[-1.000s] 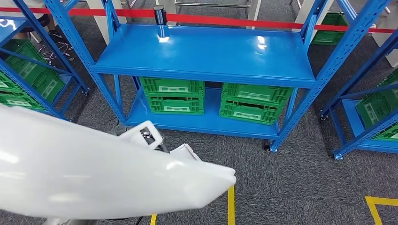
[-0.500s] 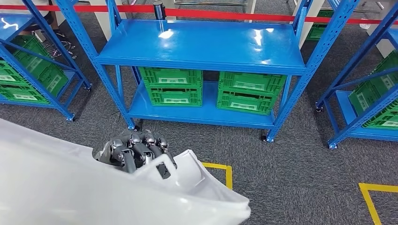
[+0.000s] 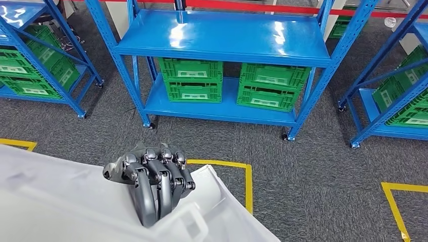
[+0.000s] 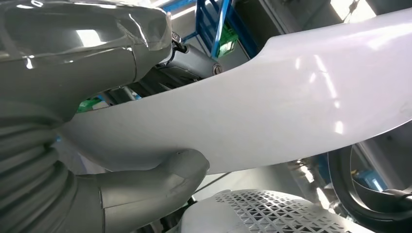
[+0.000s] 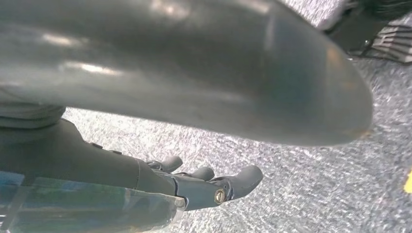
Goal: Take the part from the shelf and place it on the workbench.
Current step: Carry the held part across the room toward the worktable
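Note:
The large white moulded part [image 3: 60,201] spreads across the lower left of the head view, off the shelf and above the carpet. My left hand [image 3: 151,184] grips it, with the dark fingers curled over its far edge. In the left wrist view the part [image 4: 291,97] runs across the frame, and the thick grey thumb [image 4: 165,174] presses against its underside. My right hand [image 5: 199,187] shows in the right wrist view with its fingers stretched out over the carpet and nothing in them. A big grey rounded surface [image 5: 194,63] hangs close beside it.
A blue steel rack [image 3: 227,35] stands ahead with a bare top shelf. Four green crates [image 3: 192,80] [image 3: 272,85] sit on its lower shelf. More blue racks with green crates flank it on both sides. Yellow tape [image 3: 247,181] marks the grey carpet.
The whole view has shifted, so the camera moved. The white part sits lower in the picture, and my left hand's fingers have come into sight over its edge.

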